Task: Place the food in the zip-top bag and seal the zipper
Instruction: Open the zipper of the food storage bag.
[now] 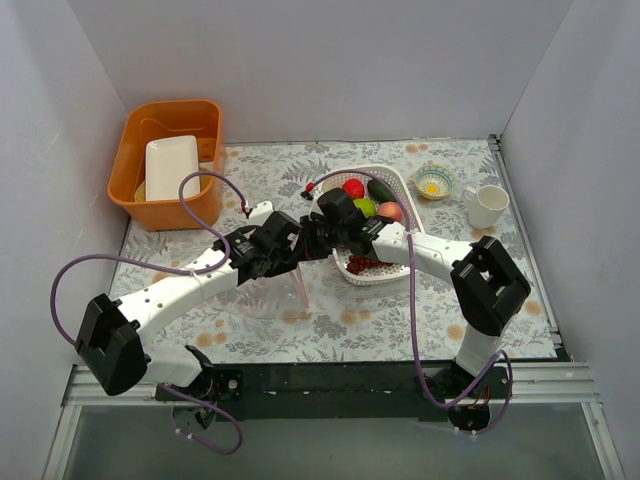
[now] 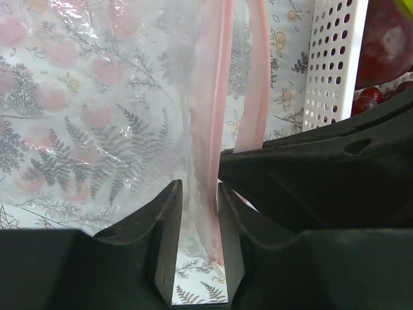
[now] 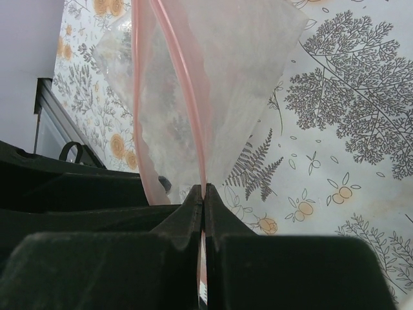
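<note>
The clear zip-top bag (image 1: 268,296) hangs over the floral cloth between both grippers, its pink zipper (image 1: 300,285) raised. My right gripper (image 3: 204,188) is shut on one zipper strip (image 3: 187,97); the bag (image 3: 226,77) hangs open beyond it. My left gripper (image 2: 199,194) has its jaws a little apart, with the other zipper strip (image 2: 219,97) and the bag film (image 2: 97,97) between them. The food sits in the white basket (image 1: 404,186): a red fruit (image 1: 353,188), an avocado (image 1: 381,190), a green fruit (image 1: 365,207), a pink fruit (image 1: 390,212) and grapes (image 1: 365,265). I see no food in the bag.
An orange bin (image 1: 135,150) holding a white tray (image 1: 170,168) stands at the back left. A small patterned bowl (image 1: 434,182) and a white mug (image 1: 488,206) stand at the back right. The basket wall (image 2: 329,58) is close on the left gripper's right.
</note>
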Robot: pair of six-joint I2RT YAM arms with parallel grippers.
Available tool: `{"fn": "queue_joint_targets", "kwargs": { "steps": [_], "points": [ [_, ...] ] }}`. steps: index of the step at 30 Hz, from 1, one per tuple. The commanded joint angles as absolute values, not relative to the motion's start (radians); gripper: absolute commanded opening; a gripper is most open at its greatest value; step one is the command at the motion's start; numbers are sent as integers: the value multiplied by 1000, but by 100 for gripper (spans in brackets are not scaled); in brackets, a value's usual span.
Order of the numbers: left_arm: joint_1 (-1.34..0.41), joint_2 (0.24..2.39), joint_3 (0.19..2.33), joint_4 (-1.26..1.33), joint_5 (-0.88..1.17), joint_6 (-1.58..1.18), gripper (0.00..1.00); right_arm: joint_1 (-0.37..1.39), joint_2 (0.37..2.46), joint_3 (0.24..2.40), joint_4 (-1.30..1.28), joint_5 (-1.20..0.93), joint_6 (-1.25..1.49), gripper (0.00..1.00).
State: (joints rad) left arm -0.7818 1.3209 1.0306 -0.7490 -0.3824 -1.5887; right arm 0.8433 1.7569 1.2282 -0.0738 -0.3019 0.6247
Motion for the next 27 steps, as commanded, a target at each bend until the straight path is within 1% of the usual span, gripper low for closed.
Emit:
{"fn": "queue_joint_targets", "kwargs": {
  "steps": [1, 5, 8, 9, 15, 18, 22, 27],
  "points": [
    [-779, 1298, 1031, -750, -393, -1597, 26, 851, 1730, 1243, -58, -308, 621, 1],
    [-779, 1278, 1035, -772, -397, -1600, 16, 851, 1741, 1247, -60, -308, 621, 1],
    [-781, 1264, 1051, -798, -405, -1597, 6, 850, 1753, 1255, -71, -301, 621, 1],
    [-779, 1261, 1054, -802, -408, -1597, 0, 851, 1758, 1255, -69, -301, 621, 1],
    [-779, 1236, 1086, -863, -460, -1585, 0, 836, 1790, 1295, -106, -279, 606, 1],
    [-776, 1221, 1111, -905, -495, -1583, 0, 818, 1818, 1330, -169, -246, 592, 1],
    [-747, 1201, 1132, -913, -497, -1559, 0, 793, 1858, 1382, -222, -216, 558, 1],
    [-721, 1232, 1106, -842, -448, -1523, 0, 784, 1891, 1453, -268, -256, 477, 1]
  ]
}}
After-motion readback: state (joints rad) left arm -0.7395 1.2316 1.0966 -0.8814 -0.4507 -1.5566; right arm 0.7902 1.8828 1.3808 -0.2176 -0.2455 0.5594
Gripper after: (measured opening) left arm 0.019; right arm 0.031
